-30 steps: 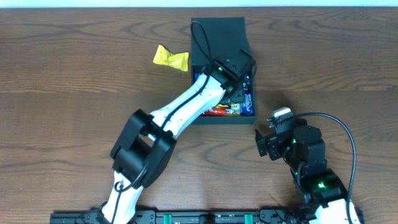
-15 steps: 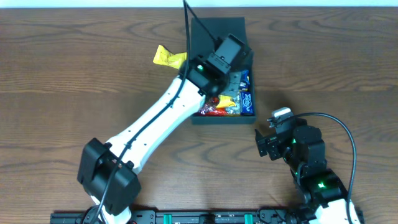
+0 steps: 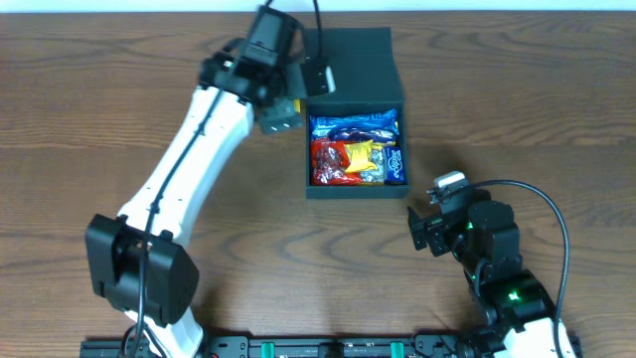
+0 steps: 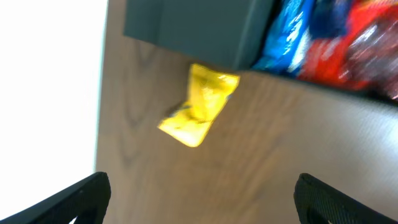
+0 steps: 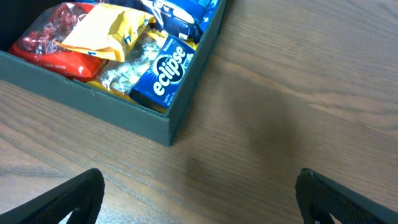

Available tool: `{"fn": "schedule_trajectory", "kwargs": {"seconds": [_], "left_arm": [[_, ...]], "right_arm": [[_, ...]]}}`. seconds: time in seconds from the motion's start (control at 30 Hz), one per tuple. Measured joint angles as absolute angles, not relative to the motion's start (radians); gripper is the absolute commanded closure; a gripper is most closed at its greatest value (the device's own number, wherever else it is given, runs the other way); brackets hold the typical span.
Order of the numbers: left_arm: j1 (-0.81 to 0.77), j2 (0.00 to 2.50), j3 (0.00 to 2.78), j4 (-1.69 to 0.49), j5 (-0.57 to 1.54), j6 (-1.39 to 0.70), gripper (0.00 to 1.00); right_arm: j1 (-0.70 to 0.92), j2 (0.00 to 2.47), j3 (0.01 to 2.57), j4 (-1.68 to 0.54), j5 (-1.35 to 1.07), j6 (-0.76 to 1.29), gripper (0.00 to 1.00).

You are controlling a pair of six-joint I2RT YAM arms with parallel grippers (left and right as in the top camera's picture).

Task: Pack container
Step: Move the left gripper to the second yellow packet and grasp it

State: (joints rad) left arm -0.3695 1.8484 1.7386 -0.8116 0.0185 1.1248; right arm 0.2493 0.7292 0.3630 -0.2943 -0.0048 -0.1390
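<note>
Left pincer [image 4: 202,196]: jaws released wide, empty. It has withdrawn from the box and now hangs over a crumpled yellow foil snack packet [image 4: 199,106] on the brown wooden surface [image 3: 99,119], probably the last item unpacked.

Right pincer [image 5: 199,199]: released, empty, near the box's front corner.

Dark teal-black square cardboard container [image 3: 356,189]: mid-surface, flap open. Holds red, blue and yellow packets and a blue Eclipse gum pack [image 5: 169,68].

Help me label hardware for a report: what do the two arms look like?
The left arm has white links, black joints and a thin black cable. The right arm is black with green lights, a looping cable and a pale tag. Their fingers are black.
</note>
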Motion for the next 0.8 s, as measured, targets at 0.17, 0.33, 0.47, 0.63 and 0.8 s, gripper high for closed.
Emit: {"fn": "schedule_trajectory", "kwargs": {"seconds": [0.17, 0.33, 0.47, 0.63, 0.8], "left_arm": [[-0.258, 1.854, 1.739, -0.691, 0.176, 1.335, 0.05], [-0.209, 1.961, 1.787, -0.760, 0.337, 1.428, 0.05], [-0.205, 2.092, 1.877, -0.780, 0.373, 1.457, 0.05], [-0.205, 2.188, 1.971, -0.789, 0.390, 1.467, 0.05], [-0.206, 2.203, 1.985, -0.804, 0.377, 1.424, 0.05]], "right_arm": [[0.249, 0.729, 0.363, -0.294, -0.004, -0.139, 0.01], [0.249, 0.730, 0.363, -0.294, -0.004, -0.139, 0.01], [0.249, 0.730, 0.363, -0.294, -0.005, -0.139, 0.01], [0.249, 0.730, 0.363, -0.294, -0.005, -0.139, 0.01], [0.249, 0.730, 0.363, -0.294, -0.004, -0.139, 0.01]]}}
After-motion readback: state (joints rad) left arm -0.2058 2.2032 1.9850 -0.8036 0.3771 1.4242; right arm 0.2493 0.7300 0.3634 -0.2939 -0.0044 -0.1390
